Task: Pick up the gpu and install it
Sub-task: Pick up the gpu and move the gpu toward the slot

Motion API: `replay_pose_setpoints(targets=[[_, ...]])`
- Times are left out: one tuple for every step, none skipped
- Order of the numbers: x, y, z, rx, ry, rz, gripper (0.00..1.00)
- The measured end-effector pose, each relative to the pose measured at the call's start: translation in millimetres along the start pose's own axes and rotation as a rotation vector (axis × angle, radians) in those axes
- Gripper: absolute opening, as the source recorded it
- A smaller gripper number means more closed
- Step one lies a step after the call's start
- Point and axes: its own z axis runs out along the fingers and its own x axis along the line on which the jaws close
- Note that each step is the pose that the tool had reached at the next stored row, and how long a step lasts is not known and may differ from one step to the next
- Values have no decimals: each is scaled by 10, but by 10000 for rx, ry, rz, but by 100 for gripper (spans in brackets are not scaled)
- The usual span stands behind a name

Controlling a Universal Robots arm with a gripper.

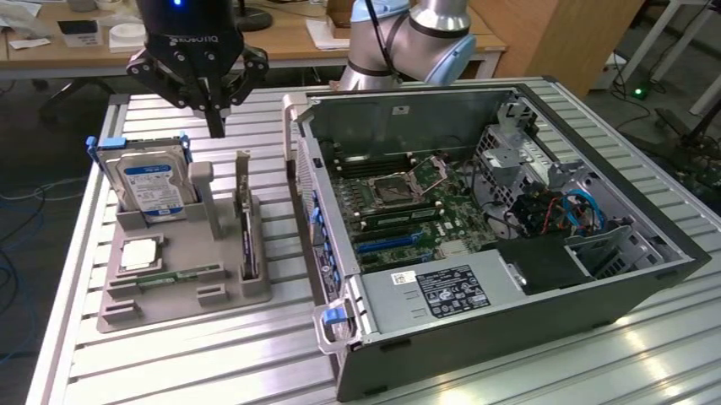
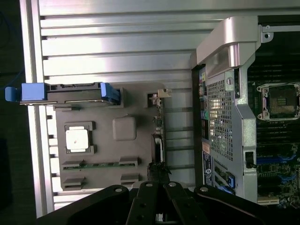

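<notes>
Silver slats make up the table in the exterior view, where a grey tray sits, and the gpu stands on its edge in a slot on the side of the tray next to the open case. The gripper hangs high above the tray, fingers pressed together with nothing in them. From the wrist view, the gpu is a thin dark strip along the tray edge beside the case, a drive stands at one end of the tray, and the gripper shows near one end of the gpu, closed and empty.
</notes>
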Motion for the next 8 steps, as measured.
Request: replay_pose_setpoints(targets=[[0,0,0,0,0,0,11],[0,0,0,0,-1,0,11],[0,0,0,0,-1,0,11],[0,0,0,0,0,0,11],[0,0,0,-1,0,1,11],[0,0,0,-1,-1,0,11],[0,0,0,0,0,0,11],[0,0,0,0,-1,0,17]])
